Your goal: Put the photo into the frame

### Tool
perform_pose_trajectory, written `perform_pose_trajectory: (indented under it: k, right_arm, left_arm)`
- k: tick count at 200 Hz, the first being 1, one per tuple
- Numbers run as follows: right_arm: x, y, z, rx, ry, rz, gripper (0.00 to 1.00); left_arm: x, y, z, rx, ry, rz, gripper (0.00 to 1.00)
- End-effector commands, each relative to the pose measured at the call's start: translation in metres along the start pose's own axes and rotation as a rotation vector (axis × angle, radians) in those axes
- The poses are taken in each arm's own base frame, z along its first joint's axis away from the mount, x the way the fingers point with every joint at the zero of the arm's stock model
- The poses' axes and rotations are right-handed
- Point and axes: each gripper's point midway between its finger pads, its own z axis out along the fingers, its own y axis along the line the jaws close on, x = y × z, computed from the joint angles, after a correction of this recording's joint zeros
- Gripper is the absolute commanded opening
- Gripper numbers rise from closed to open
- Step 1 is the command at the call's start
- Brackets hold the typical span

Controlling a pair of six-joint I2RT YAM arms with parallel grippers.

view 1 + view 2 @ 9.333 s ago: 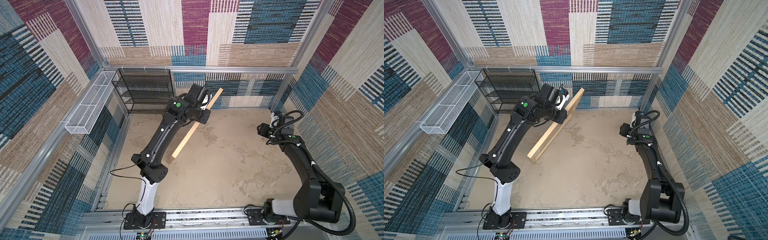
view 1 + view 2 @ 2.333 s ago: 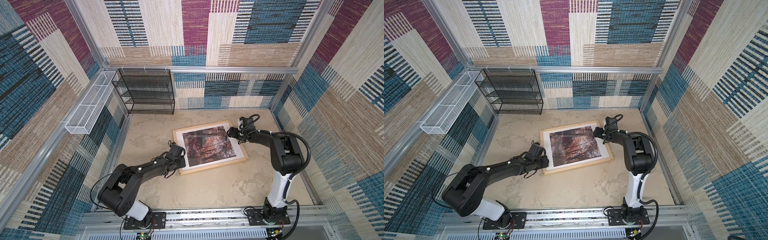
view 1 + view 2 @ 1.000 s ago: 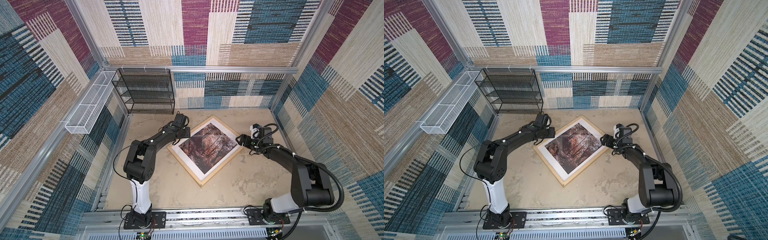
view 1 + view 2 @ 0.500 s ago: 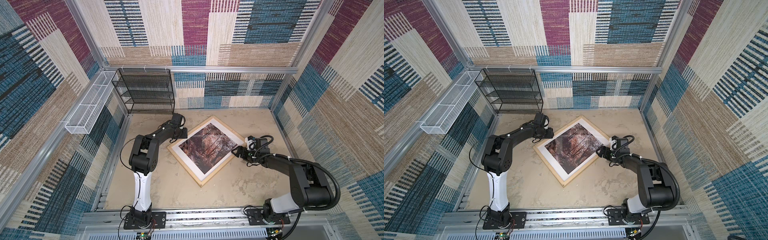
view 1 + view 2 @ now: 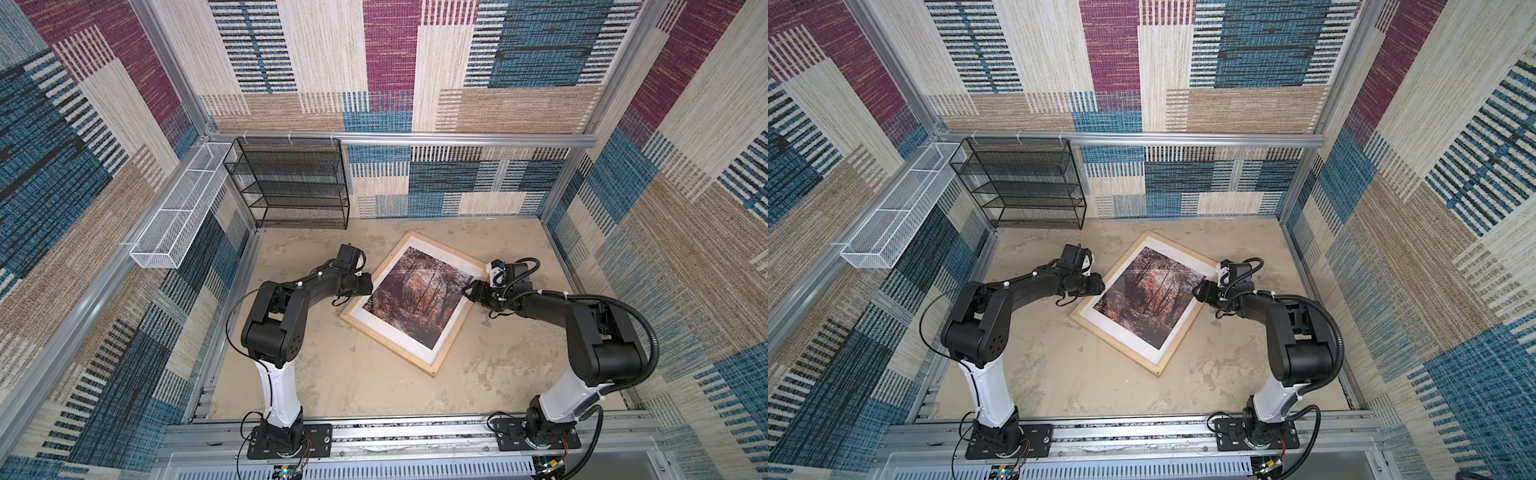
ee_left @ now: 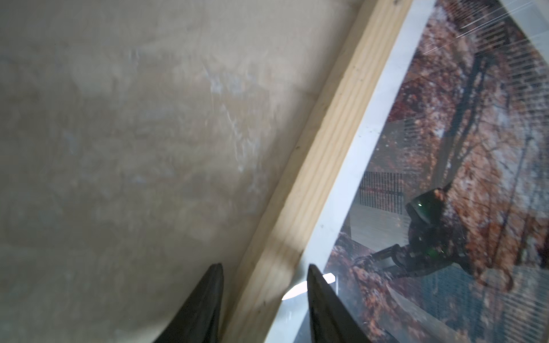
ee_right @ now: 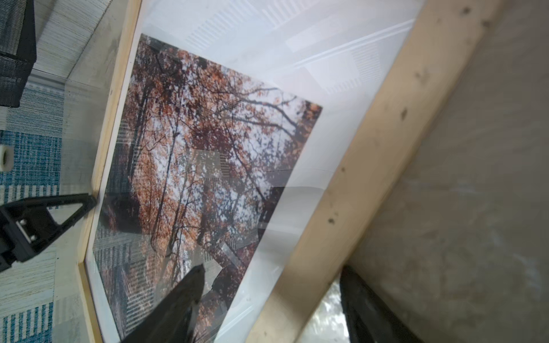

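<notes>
The frame (image 5: 433, 370) of pale wood lies flat on the table, turned like a diamond in both top views (image 5: 1158, 370). The photo (image 5: 415, 299) of autumn trees sits inside it, face up behind the pane, with a white border around it. My left gripper (image 5: 370, 286) is low at the frame's left rail. In the left wrist view it is open (image 6: 263, 267), its fingers on either side of the wood strip (image 6: 326, 142) with gaps. My right gripper (image 5: 467, 291) is at the right rail, also open (image 7: 272, 266) astride the strip (image 7: 386, 142).
A black mesh shelf rack (image 5: 291, 183) stands at the back left. A white wire basket (image 5: 178, 208) hangs on the left wall. Patterned walls close in the table on three sides, and a metal rail runs along the front.
The frame has turned a little counter-clockwise on the table. Both grippers stayed at its side rails, the right one shifting along its rail, and both pairs of jaws have widened.
</notes>
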Motion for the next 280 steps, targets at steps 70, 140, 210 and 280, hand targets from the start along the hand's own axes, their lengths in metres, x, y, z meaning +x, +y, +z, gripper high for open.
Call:
perform_pose_trajectory:
  k: [70,140,210,280]
  right_arm:
    - [0.011,0.003,0.004,-0.043,0.023,-0.014,0.62]
    - [0.048,0.003,-0.002,-0.041,0.068,-0.012,0.6]
    - [0.038,0.002,-0.002,-0.014,0.052,-0.026,0.61]
    - [0.03,-0.002,-0.003,0.026,0.031,-0.034,0.66]
  left_arm:
    - [0.116,-0.042,-0.043,0.045,0.017,-0.112,0.49]
    - [0.145,-0.044,-0.049,0.011,-0.003,-0.152,0.48]
    - [0.14,-0.054,-0.068,0.033,-0.063,-0.158,0.49]
    - [0.137,-0.049,-0.07,-0.007,-0.069,-0.139,0.5]
